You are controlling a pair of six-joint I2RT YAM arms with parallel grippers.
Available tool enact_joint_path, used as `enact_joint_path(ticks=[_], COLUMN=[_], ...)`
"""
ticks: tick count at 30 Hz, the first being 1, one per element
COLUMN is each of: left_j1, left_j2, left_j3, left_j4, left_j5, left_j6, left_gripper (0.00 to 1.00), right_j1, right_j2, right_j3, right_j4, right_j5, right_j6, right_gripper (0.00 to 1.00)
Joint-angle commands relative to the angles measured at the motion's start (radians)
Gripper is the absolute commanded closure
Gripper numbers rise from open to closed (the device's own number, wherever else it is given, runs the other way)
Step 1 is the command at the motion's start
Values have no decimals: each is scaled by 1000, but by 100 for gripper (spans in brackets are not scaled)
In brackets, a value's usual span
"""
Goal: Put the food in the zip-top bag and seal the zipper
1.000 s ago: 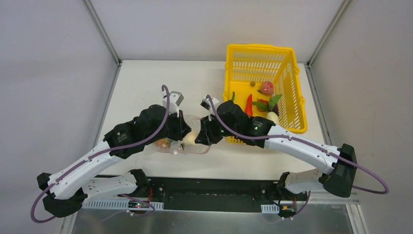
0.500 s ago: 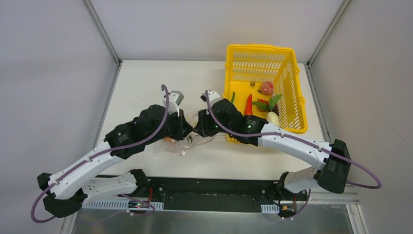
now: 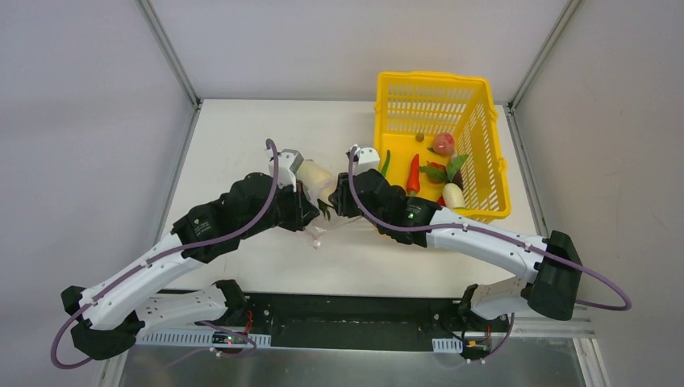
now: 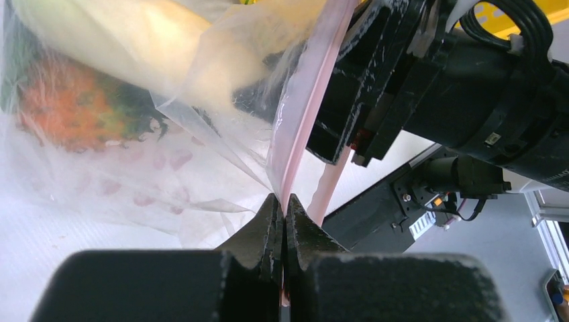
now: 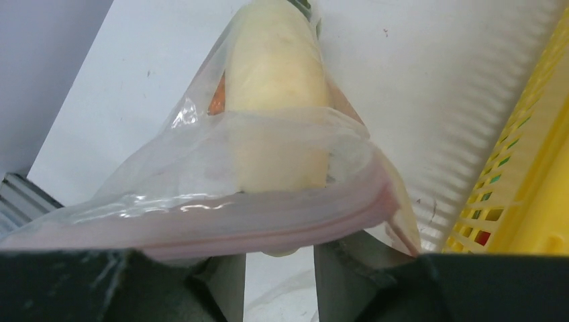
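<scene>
Your left pincer [image 4: 282, 209] is clamped on the zipper [image 4: 303, 121]. Your right pincer [image 5: 278, 260] stands narrow with the zipper across its tips; whether it grips, you cannot tell. The bag [image 5: 158, 180], radish [image 5: 276, 87] inside, stretches out just beyond both pincers.

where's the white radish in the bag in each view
top external: white radish at centre, left of the yellow basket
left wrist: top left, inside the zip-top bag
right wrist: top centre, above the pink zipper
shared landmark: yellow basket, right edge there too
</scene>
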Motion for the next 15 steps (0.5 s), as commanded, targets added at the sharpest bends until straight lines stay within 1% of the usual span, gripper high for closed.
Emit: enact_joint_path(ticks=[1, 4, 5, 9, 11, 13, 15], left_j1=[3, 3, 3, 3, 3, 3, 3], left_j2=[-15, -8, -9, -12, -19, -23, -24], left_j3=[60, 72, 72, 71, 69, 69, 72], left_j4=[-19, -33, -34, -35, -35, -38, -47], left_j5=[2, 3, 2, -15, -26, -45, -59], left_j6=[5, 5, 4, -5, -8, -10, -11], left_gripper=[100, 100, 100, 100, 100, 100, 100], right_j1=[-19, -19, -19, -19, -20, -20, -21], right_j2=[4, 17, 20, 41, 47, 38, 5], right_j3=[-1, 25, 33, 106, 146, 169, 167], right_j4=[99, 81, 73, -40, -96, -122, -117], right_j5=[152, 93, 93, 39, -46, -140, -197], right_j6=[12, -4, -5, -35, -57, -66, -53], right_gripper=[69, 66, 63, 46, 40, 37, 38])
